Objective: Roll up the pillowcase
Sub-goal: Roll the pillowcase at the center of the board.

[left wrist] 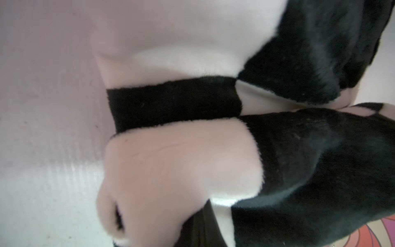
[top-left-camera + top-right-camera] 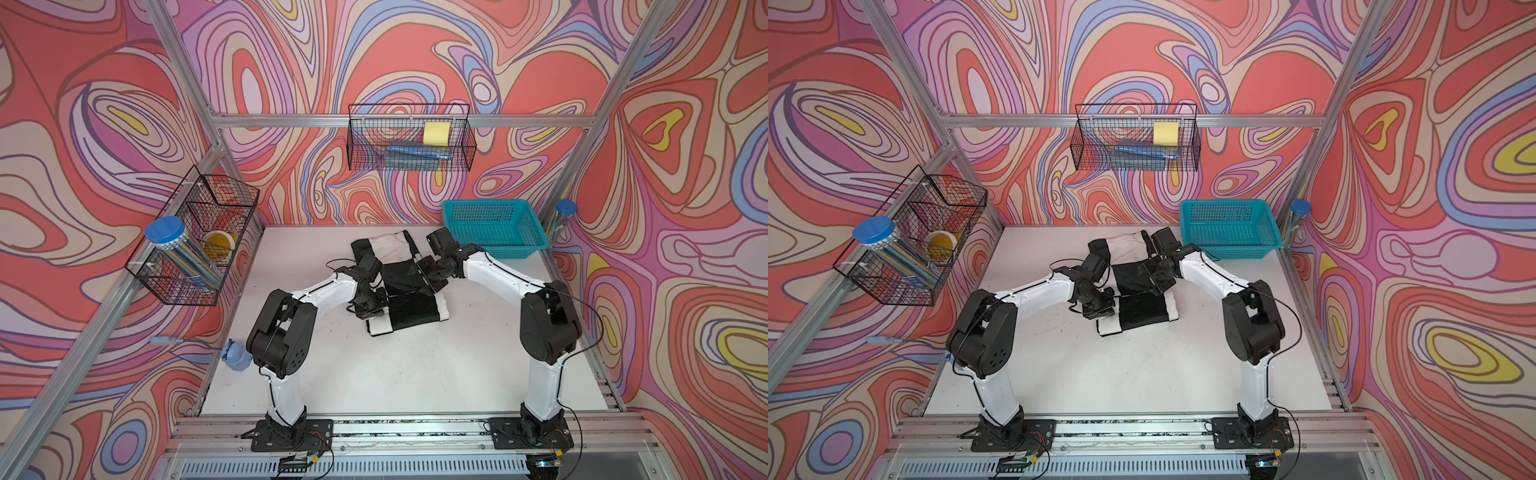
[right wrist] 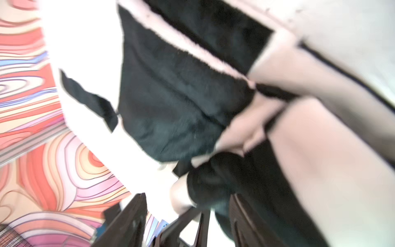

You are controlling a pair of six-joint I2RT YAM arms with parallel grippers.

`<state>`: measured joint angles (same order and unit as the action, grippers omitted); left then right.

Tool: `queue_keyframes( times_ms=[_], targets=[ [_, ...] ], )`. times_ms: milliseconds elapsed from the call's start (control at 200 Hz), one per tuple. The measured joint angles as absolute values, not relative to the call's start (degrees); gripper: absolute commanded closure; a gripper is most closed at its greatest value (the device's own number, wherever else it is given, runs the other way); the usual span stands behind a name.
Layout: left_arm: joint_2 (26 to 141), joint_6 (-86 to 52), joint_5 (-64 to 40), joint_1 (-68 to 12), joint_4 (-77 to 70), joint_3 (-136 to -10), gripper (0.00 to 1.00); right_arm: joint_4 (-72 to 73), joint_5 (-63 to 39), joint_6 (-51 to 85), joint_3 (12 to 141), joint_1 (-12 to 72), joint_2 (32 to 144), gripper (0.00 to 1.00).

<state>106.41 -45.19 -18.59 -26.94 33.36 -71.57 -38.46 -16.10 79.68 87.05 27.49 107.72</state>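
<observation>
Between the left fingers (image 1: 198,232) and the right fingers (image 3: 128,222), the pillowcase (image 2: 411,309) lies partly rolled on the surface (image 2: 415,374). The left fingers are pinched closed on its edge, and the right fingers stand parted over the fabric. Bare surface spreads in front of both, and a teal basket (image 2: 484,203) sits just beyond the right fingers.

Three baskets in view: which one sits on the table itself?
The teal plastic basket, at the table's far right corner. The left wire basket and the back wire basket hang off the frame.

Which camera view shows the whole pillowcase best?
A top view: the pillowcase shows at full extent, partly rolled at its near end. The left wrist view shows only close-up folds; the right wrist view shows a blurred stretch of it.
</observation>
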Motion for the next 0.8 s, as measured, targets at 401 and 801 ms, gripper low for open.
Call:
queue_keyframes(
  times_ms=[401,801],
  targets=[
    [108.86,-55.13,-26.87,-26.94,33.39,-71.37,1.0,-39.44,-10.81,88.68,67.85,37.98,91.31,0.31],
    [108.86,-60.01,-28.38,-26.92,33.12,-71.24,1.0,-28.64,-2.39,97.56,59.57,44.23,95.85,0.28]
  ],
)
